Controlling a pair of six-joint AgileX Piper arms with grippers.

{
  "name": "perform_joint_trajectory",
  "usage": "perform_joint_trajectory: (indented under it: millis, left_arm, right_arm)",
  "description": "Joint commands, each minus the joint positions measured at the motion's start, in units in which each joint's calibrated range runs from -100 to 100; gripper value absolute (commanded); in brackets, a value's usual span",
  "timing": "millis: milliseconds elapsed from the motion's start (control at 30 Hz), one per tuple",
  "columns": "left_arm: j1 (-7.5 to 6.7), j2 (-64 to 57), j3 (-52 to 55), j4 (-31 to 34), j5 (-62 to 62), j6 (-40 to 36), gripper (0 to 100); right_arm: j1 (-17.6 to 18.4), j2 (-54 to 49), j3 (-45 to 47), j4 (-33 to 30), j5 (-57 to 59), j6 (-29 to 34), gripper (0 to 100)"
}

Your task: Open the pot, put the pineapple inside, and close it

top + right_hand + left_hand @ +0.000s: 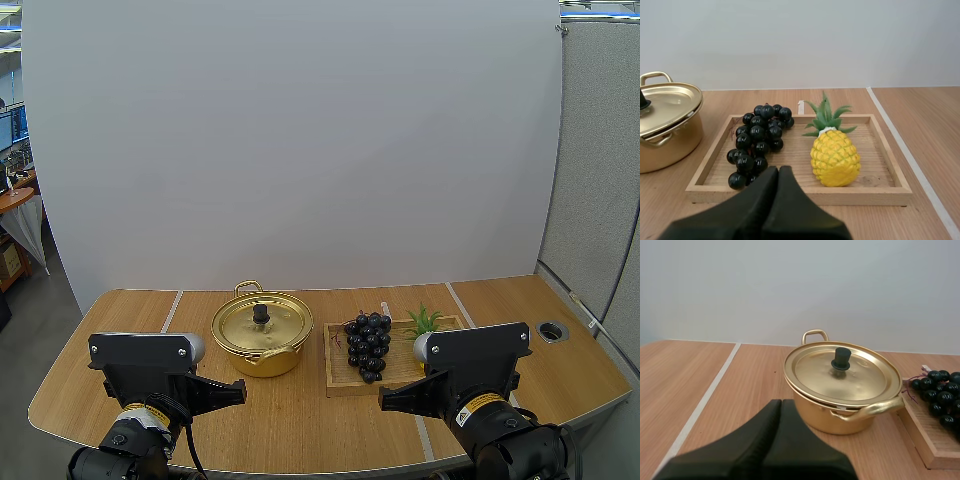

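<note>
A gold pot [262, 335] [842, 390] [665, 125] stands on the table with its lid [840, 372] on, black knob [841, 358] up. To its right a wooden tray [340, 382] [790, 192] holds a yellow pineapple [834, 156] with green leaves [424, 320] and a bunch of dark grapes [368, 345] [757, 142]. My left gripper [781, 407] [240, 392] is shut on nothing, short of the pot. My right gripper [778, 172] [385, 402] is shut on nothing, in front of the tray's near rim.
A round grommet hole [551, 330] sits in the table at the far right. Pale seams [705, 400] [910, 155] run across the wooden tabletop. Bare table lies left of the pot and right of the tray.
</note>
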Motion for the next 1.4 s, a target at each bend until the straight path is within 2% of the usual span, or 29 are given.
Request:
perform_joint_trajectory:
  millis: [0, 767, 933, 1033, 1167, 1367]
  left_arm:
    - [-0.15, -0.2, 0.1, 0.3, -0.5, -0.2, 0]
    - [-0.15, -0.2, 0.1, 0.3, -0.5, -0.2, 0]
    - [-0.15, -0.2, -0.6, 0.3, -4.1, 1.1, 0]
    - [-0.15, -0.2, -7.9, 0.3, -4.5, 2.5, 0]
    - [-0.15, -0.2, -20.9, 0.3, -4.5, 3.0, 0]
    - [-0.15, -0.2, -44.6, 0.3, -9.7, 4.0, 0]
  right_arm:
    - [-0.2, -0.3, 0.1, 0.6, -0.4, -0.4, 0]
    - [-0.2, -0.3, 0.1, 0.6, -0.4, -0.4, 0]
    - [-0.2, -0.3, -0.6, 0.7, -5.0, -0.4, 0]
    - [-0.2, -0.3, -7.6, 0.6, -3.3, -0.4, 0]
    - [-0.2, -0.3, -22.3, 0.6, 5.0, -0.4, 0]
    - [-0.2, -0.3, -46.6, 0.6, 2.2, -0.4, 0]
